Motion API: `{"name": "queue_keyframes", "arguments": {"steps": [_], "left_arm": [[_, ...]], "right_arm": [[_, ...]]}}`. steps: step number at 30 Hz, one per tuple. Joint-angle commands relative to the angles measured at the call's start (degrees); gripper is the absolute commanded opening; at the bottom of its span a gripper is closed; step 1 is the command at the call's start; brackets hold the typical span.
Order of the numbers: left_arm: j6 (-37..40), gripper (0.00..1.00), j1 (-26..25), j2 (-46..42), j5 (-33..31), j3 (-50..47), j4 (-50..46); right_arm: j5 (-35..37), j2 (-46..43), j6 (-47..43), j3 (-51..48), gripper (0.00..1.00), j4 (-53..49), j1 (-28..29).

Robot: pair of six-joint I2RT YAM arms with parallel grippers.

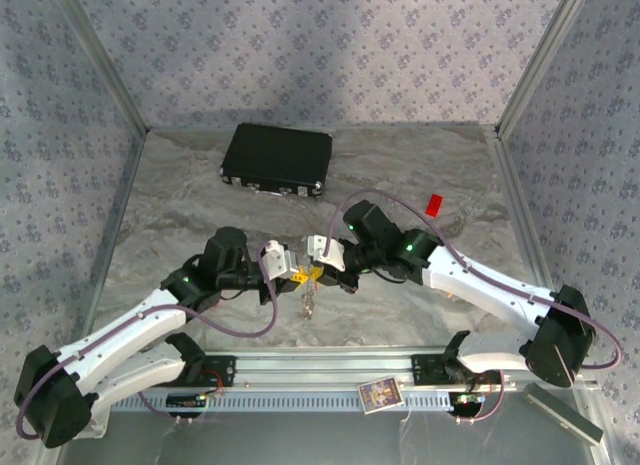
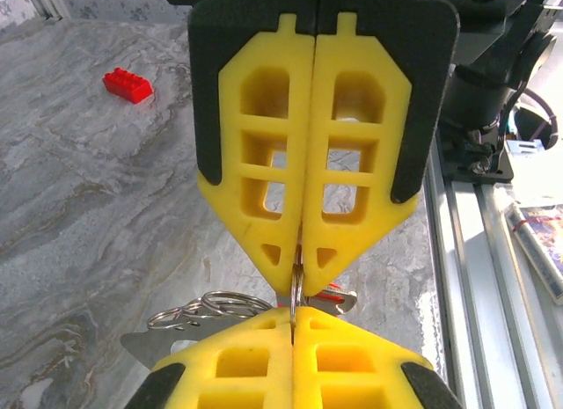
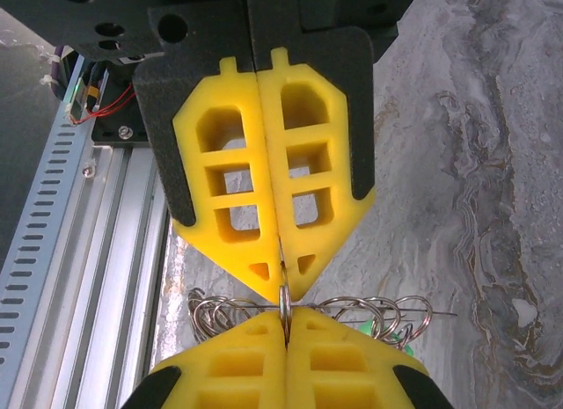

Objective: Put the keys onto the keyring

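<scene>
Yellow-fingered left gripper (image 2: 293, 317) and right gripper (image 2: 297, 268) meet tip to tip above the marbled table (image 1: 180, 185), just ahead of the rail (image 1: 300, 365). Each pair of jaws is pressed together. A thin metal loop, taken to be the keyring (image 3: 285, 296), runs edge-on into both seams, so both appear to pinch it. Small silver rings and the keys (image 2: 149, 346) bunch just beside the tips and hang below them in the top view, with a green tag (image 3: 405, 339) among them. Judged progress: mid-threading. Loop and keys are off the table and held together, yet whether any key already sits on the loop cannot be told. Seating the rest and setting the bunch down appear left to do.
</scene>
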Motion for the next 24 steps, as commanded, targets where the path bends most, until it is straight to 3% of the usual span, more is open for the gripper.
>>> {"name": "queue_keyframes", "arguments": {"steps": [1,3,6,18,24], "left_arm": [[0.8,0.00,-0.5,-0.2,1.8,1.6,0.6],[-0.5,0.00,-0.5,-0.6,2.3,0.7,2.3],[-4.4,0.00,-0.5,-1.2,2.9,-1.8,8.3],[-8.0,0.00,-0.8,-1.7,2.6,-6.6,18.4],[-8.8,0.00,-1.0,-2.1,2.7,-7.6,20.6]], "right_arm": [[-1.7,-1.3,0.8,0.2,0.12,1.4,-0.4],[-3.1,-3.0,2.8,-2.3,0.23,5.0,-1.3],[-4.8,-5.6,6.1,-6.5,0.28,10.6,-2.5],[-5.4,-6.9,11.1,-13.1,0.29,19.0,-3.2],[-6.2,-6.8,11.6,-13.6,0.23,19.9,-3.3]]}}
